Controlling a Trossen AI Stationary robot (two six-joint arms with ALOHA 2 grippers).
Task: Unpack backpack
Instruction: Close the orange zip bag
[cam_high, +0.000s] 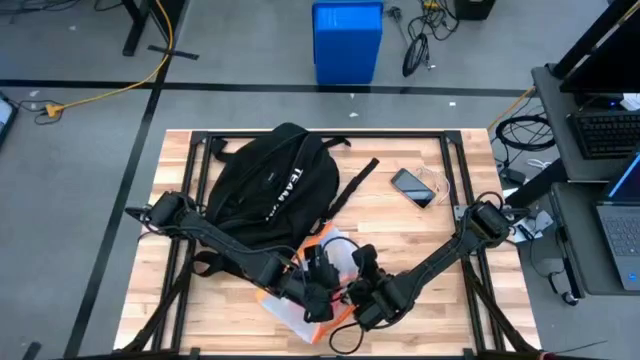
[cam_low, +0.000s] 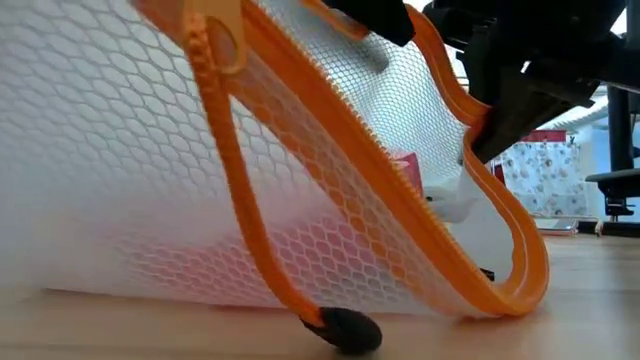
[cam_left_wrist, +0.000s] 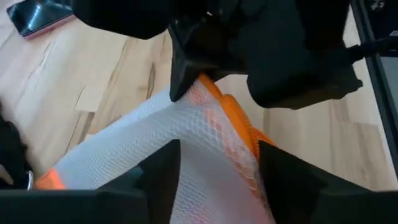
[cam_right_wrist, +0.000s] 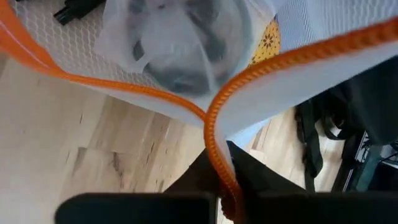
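The black backpack (cam_high: 272, 185) lies on the table's far left half, untouched. Near the front edge a white mesh pouch (cam_high: 318, 268) with an orange zip edge (cam_low: 350, 120) is held by my right gripper. Its lower edge (cam_low: 200, 295) rests on the table. My left gripper (cam_high: 318, 292) is open over its mesh body and my right gripper (cam_high: 360, 290) is shut on its orange edge. Inside the pouch lies a clear bag of dark items (cam_right_wrist: 180, 43). An orange pull cord (cam_low: 245, 220) hangs down, its black end (cam_low: 345, 328) on the table. My left gripper has the pouch's white mesh body (cam_left_wrist: 211, 162) beneath its two open fingers (cam_left_wrist: 158, 177), close beside the orange edge (cam_left_wrist: 239, 121). How many layers it has cannot be seen. My right gripper pinches the orange zip edge (cam_right_wrist: 217, 155) where it bends into a loop. The mesh hangs off that edge, raised above the table.
A dark phone (cam_high: 412, 187) lies on the table's far right part, with a loose black strap (cam_high: 355, 185) between it and the backpack. A blue bin (cam_high: 347, 40) stands on the floor beyond the far edge. Bare wood (cam_high: 430, 240) shows to the right.
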